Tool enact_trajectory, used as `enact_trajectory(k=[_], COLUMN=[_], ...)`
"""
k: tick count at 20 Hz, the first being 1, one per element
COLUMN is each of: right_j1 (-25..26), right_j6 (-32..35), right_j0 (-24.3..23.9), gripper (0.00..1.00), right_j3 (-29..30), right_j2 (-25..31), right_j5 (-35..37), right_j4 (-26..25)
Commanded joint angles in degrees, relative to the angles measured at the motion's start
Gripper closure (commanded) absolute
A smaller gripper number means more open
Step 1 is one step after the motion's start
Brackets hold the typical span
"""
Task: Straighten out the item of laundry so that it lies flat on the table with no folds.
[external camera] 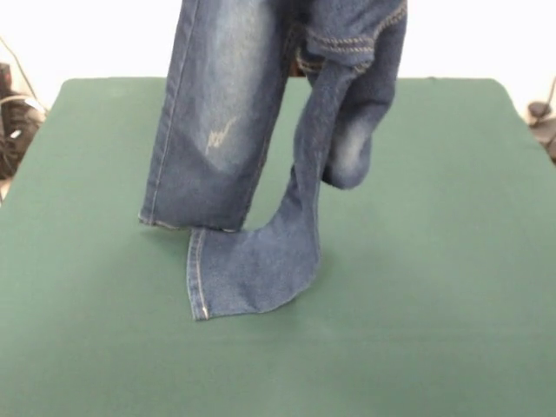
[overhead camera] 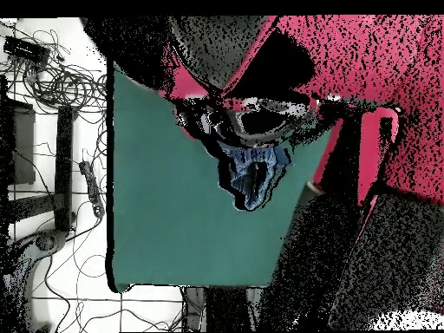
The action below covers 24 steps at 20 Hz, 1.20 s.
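You have bare green table [external camera: 452, 287] on every side of the jeans [external camera: 261, 174], widest toward the near edge and both side edges. The jeans hang from above the frame's top: one leg dangles with its hem just off the cloth, the other trails down and folds onto the table's middle. The gripper is out of the front view, closed on the jeans and holding them up.

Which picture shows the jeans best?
The front view. There the jeans hang from above, with one leg's hem lying on the table and the other leg just above it. The overhead view shows only a small bunched blue patch.
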Motion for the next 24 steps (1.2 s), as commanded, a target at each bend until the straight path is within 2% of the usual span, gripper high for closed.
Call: enact_trajectory(k=[1, 10, 15, 24], right_j1=[-6.14, -13.01, -16.09, -19.33], right_j6=[3.82, 5.89, 5.51, 3.75], right_j0=[0.78, 0.16, -0.43, -1.84], gripper=[1.00, 1.00, 1.00, 1.00], right_j3=[21.85, 35.64, 44.14, 54.29], right_j2=[1.14, -0.38, -1.30, -1.94], right_j5=[-8.40, -18.54, -27.23, -36.93], right_j4=[3.82, 6.65, 8.16, 9.99])
